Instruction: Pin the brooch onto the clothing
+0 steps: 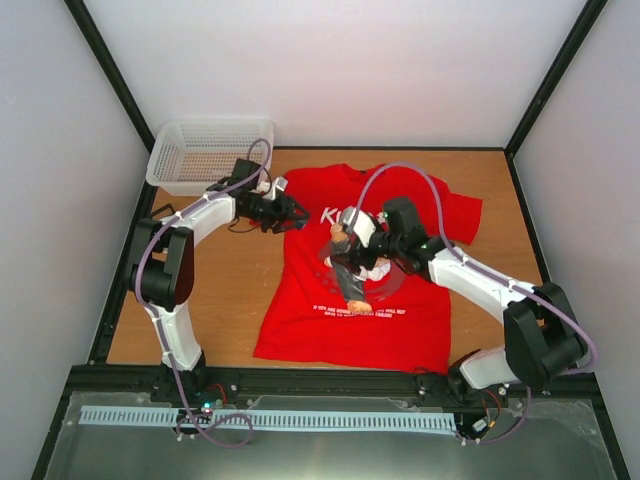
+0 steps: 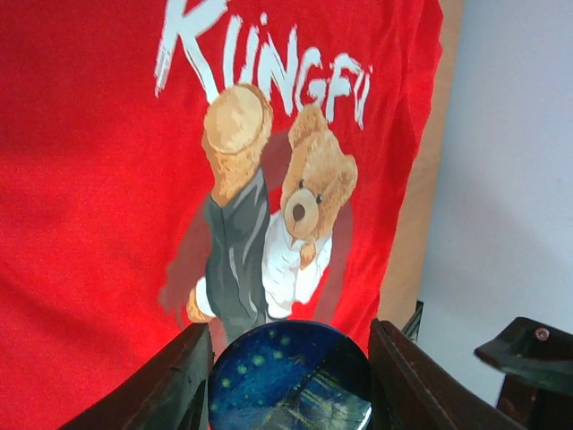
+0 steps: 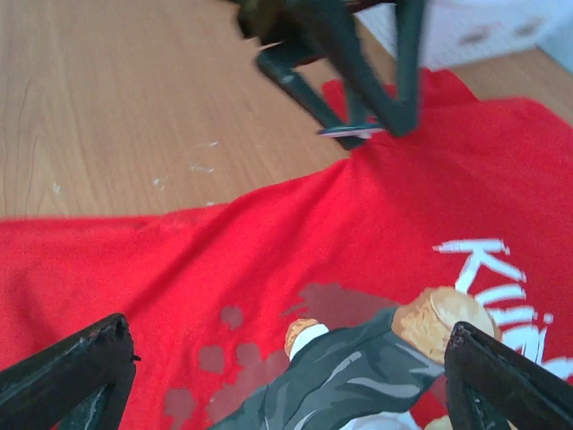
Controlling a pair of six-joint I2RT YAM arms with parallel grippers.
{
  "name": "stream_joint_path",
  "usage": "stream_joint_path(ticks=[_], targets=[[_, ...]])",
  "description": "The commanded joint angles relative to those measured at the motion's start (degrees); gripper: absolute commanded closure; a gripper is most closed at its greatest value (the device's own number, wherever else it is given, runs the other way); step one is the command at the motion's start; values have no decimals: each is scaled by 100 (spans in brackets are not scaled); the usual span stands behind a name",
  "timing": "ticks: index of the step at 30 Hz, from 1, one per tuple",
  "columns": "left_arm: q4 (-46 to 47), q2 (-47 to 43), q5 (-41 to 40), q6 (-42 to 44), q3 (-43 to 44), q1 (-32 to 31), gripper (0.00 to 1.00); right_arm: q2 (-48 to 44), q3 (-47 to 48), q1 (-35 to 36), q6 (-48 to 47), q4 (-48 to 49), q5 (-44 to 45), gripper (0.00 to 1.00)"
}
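The red T-shirt (image 1: 400, 310) lies flat on the wooden table, with white "KUNGFU" lettering and a kicking bear print (image 2: 269, 224). My left gripper (image 1: 297, 213) hovers at the shirt's left shoulder, shut on the brooch (image 2: 291, 376), a round dark-blue disc with a starry picture held between both fingers. In the right wrist view the left gripper (image 3: 358, 90) holds the brooch (image 3: 349, 132) edge-on just above the shirt's (image 3: 269, 242) edge. My right gripper (image 1: 347, 258) hangs open over the bear print, its fingers (image 3: 63, 381) wide apart and empty.
A white mesh basket (image 1: 205, 155) stands at the back left corner, just behind the left arm. Bare wooden tabletop (image 1: 215, 300) lies left of the shirt. Black frame posts and pale walls enclose the table.
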Motion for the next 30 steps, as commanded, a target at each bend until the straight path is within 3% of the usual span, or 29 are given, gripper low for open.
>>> stream_joint_path(ticks=[1,5,13,23,30], targets=[[-585,51,459,486,375,-55,54,-240,-336,205,-2117,656,323,8],[-772,137,988,669,399,-55,54,-244,-273,206,-2042,634,52,9],[-835,-7,1550,1082,336,-109,57,-330,-667,60,-871,1737,-1168,10],[-868,-235,1812,1376,227,-482,56,-19,-626,-329,-1329,2215,-1658,12],[-783,-366,1854,1346,295,-523,56,182,-401,-480,-1858,1783,-1899,14]])
